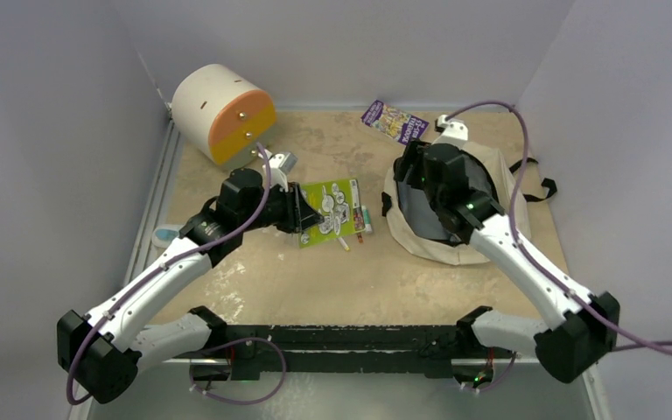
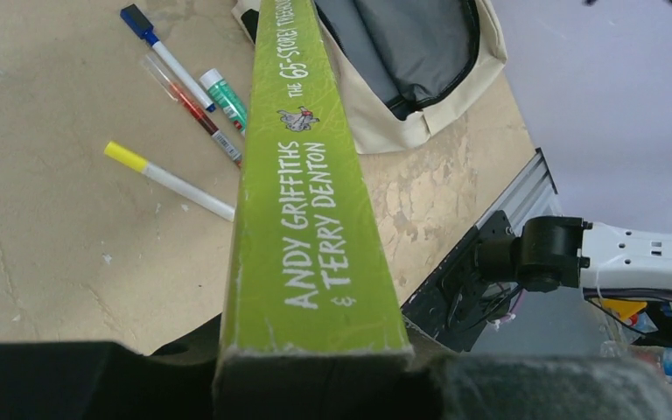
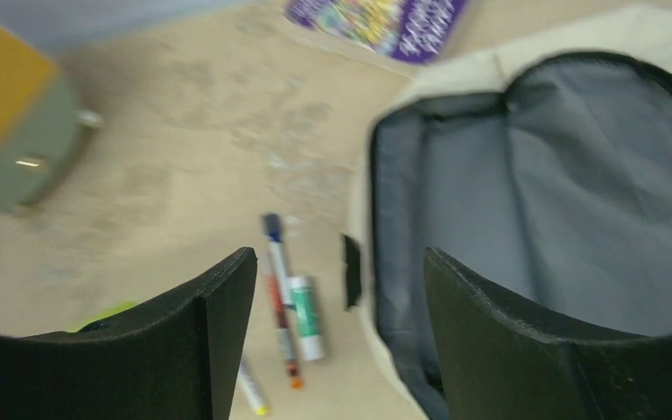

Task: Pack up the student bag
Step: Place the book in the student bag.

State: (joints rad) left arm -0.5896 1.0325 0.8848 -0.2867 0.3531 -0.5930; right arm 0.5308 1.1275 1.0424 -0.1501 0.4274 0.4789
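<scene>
over the rim of the student bag [image 1: 444, 252], right gripper [image 3: 339, 262] fingers spread wide, nothing between them. below: smooth dark lining, mouth gaping. bag is slack cream fabric with black straps, lying on the table's [image 1: 315, 280] right side; right arm bends over it. left gripper [image 1: 295, 210] pinches a thick green book [image 2: 315, 201] by one end, matte spine, scuffed corners; arm reaches toward centre, well above the table. pens [image 2: 175, 179] lie between book and bag.

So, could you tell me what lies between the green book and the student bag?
Pens and a glue stick on the table, near the student bag; top and right wrist views show it.
</scene>
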